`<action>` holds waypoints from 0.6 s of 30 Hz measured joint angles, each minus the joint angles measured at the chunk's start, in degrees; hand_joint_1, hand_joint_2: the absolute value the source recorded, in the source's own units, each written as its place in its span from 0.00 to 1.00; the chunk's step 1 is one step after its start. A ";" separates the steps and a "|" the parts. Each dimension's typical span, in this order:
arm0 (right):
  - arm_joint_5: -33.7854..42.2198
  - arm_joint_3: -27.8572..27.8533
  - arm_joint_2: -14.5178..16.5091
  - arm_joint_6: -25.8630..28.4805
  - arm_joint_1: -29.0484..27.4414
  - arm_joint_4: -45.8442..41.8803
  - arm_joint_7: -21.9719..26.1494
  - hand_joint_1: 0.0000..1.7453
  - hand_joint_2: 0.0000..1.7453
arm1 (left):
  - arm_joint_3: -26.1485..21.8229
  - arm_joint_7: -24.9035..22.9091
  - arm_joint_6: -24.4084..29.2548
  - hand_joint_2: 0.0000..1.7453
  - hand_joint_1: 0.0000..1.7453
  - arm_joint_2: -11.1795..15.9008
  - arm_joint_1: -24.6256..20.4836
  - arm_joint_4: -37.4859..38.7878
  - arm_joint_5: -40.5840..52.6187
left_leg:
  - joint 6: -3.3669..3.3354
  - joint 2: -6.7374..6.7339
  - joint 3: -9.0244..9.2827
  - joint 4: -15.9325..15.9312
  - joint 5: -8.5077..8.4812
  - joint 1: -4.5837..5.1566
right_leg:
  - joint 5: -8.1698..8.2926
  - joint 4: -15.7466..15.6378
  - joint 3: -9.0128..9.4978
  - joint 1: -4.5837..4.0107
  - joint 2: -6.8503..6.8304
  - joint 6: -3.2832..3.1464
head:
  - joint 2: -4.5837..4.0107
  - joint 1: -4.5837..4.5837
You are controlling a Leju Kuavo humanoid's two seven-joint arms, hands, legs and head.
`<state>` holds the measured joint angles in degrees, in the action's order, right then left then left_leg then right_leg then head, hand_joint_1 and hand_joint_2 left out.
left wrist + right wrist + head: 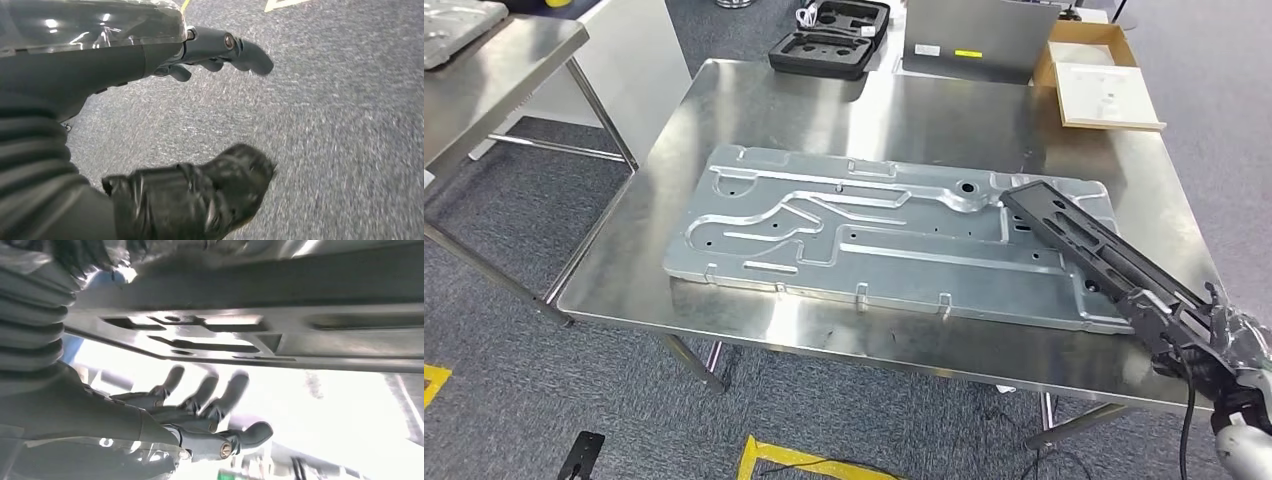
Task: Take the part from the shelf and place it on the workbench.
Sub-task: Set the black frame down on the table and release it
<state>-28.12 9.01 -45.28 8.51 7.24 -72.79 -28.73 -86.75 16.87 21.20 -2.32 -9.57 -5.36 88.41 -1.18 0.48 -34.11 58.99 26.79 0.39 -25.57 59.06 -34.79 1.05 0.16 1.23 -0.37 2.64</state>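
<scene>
A long black slotted part point(1084, 240) lies slanted over the right end of a large stamped metal panel point(874, 230) on the steel workbench point(824, 110). My right hand point(1224, 350) holds the part's near end just past the bench's front right corner. In the right wrist view the part point(300, 335) runs across the picture, with the right hand's point(200, 415) fingers stretched out just beneath it. My left hand point(125, 60) hangs over grey carpet, its fingers apart and holding nothing.
A black foam case point(829, 40), a grey box point(979, 40) and an open cardboard box point(1099, 80) sit along the bench's far edge. Another steel table point(494, 50) stands to the left. Yellow floor marks point(804, 460) lie in front of the bench.
</scene>
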 joint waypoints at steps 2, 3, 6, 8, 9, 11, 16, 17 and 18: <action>2.13 -0.63 0.21 0.63 -0.07 0.01 0.17 0.00 0.00 | 0.00 -0.04 0.58 0.00 0.00 -0.07 0.09 0.00 -0.08 | -0.61 -0.02 0.20 -0.49 -0.32 -0.10 | -0.12 -0.04 0.05 0.09 -0.01 0.53 | -0.01 -0.01; 3.25 -0.95 0.31 0.97 -0.09 0.00 0.31 0.00 0.00 | 0.01 -0.10 0.85 0.00 0.00 -0.11 0.09 0.00 -0.10 | -0.97 -0.04 0.36 -0.83 -0.54 -0.18 | -0.69 0.62 -0.22 0.10 -0.04 0.79 | 0.00 -0.03; 7.43 -2.27 1.03 2.54 -0.02 -0.21 1.15 0.00 0.00 | 0.01 -0.91 1.91 0.00 0.00 -0.23 -0.01 0.00 -0.32 | -1.70 -0.11 0.56 -1.25 -1.01 -0.26 | -5.58 9.13 -3.89 0.04 -0.07 1.29 | 0.00 -0.08; 10.06 -3.04 1.77 3.49 0.04 -0.68 2.00 0.00 0.00 | 0.00 -1.58 2.63 0.00 0.00 -0.33 0.00 0.00 -0.66 | -1.84 -0.14 0.39 -1.03 -1.10 -0.20 | -7.64 14.59 -6.16 0.08 -0.08 1.46 | 0.00 -0.07; 11.17 -3.29 2.10 3.85 0.15 -1.04 2.40 0.00 0.00 | 0.00 -1.90 2.99 0.00 0.00 -0.37 0.00 0.00 -0.80 | -1.82 -0.12 0.28 -0.86 -1.09 -0.20 | -7.05 14.43 -5.91 0.13 -0.09 1.51 | 0.00 -0.07; 12.93 -3.63 2.61 4.48 0.78 -1.98 3.20 0.00 0.00 | 0.00 -2.44 3.94 0.00 0.00 -0.43 -0.01 0.00 -0.91 | -1.64 -0.06 0.02 -0.34 -0.96 -0.25 | -3.80 8.43 -2.64 0.31 -0.10 1.48 | 0.00 -0.08; 16.96 -3.74 3.86 6.46 2.60 -4.73 5.45 0.00 0.00 | 0.00 -2.63 6.15 0.00 0.00 -0.56 -0.12 0.00 -0.80 | -0.29 0.11 -1.19 0.67 -1.25 0.09 | -1.07 0.83 0.78 -0.09 0.00 0.25 | -0.01 0.05; 17.75 -3.70 4.09 7.15 2.78 -5.44 5.76 0.00 0.00 | 0.00 -2.63 6.47 0.00 0.00 -0.58 -0.10 0.00 -0.72 | 0.03 0.14 -1.44 0.85 -1.13 0.03 | -0.79 0.74 0.60 -0.01 -0.11 -0.14 | -0.01 0.03; 18.44 -3.66 4.30 7.86 3.00 -6.12 6.00 0.00 0.00 | 0.00 -2.67 6.75 0.00 0.00 -0.62 -0.09 0.00 -0.64 | 0.38 0.12 -1.80 1.50 -0.39 -0.02 | -0.46 0.63 0.41 0.07 -0.20 -0.57 | 0.00 0.08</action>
<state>-9.68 5.35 -40.97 16.37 10.24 -78.91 -22.73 -86.75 14.20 27.94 -2.94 -9.66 -5.35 87.77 -0.81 0.60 -35.91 60.49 26.40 0.37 -26.03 59.69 -34.38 1.13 -0.04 0.66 -0.37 2.72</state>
